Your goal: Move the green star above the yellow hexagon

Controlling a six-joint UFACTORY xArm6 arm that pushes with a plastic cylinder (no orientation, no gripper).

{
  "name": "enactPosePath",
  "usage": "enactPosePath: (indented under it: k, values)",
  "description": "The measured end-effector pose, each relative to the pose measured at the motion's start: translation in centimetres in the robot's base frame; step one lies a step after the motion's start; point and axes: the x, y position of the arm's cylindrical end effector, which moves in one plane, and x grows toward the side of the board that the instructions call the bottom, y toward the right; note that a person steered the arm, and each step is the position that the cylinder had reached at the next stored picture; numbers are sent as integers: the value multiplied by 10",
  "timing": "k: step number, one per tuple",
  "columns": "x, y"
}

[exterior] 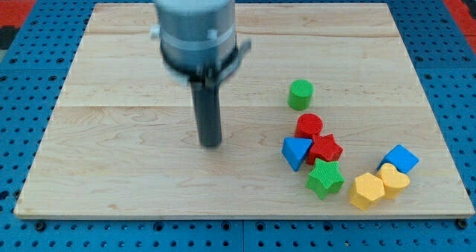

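Note:
The green star (325,178) lies at the view's lower right, touching the red star (325,148) above it and the blue triangle (296,152) at its upper left. The yellow hexagon (366,190) lies just to the right of the green star, a little lower, with a small gap between them. My tip (211,143) rests on the board well to the left of these blocks, about level with the blue triangle and touching no block.
A green cylinder (300,94) stands above the cluster. A red cylinder (309,124) touches the red star's upper edge. A yellow heart (394,181) touches the hexagon's right, with a blue cube (401,160) above it. The board's bottom edge (238,216) runs close below.

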Motion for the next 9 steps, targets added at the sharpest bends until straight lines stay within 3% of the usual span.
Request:
enactPosePath:
  k: [1,3,7,9]
  values:
    - [69,3]
    - [66,117]
    - [-10,159]
    - [43,138]
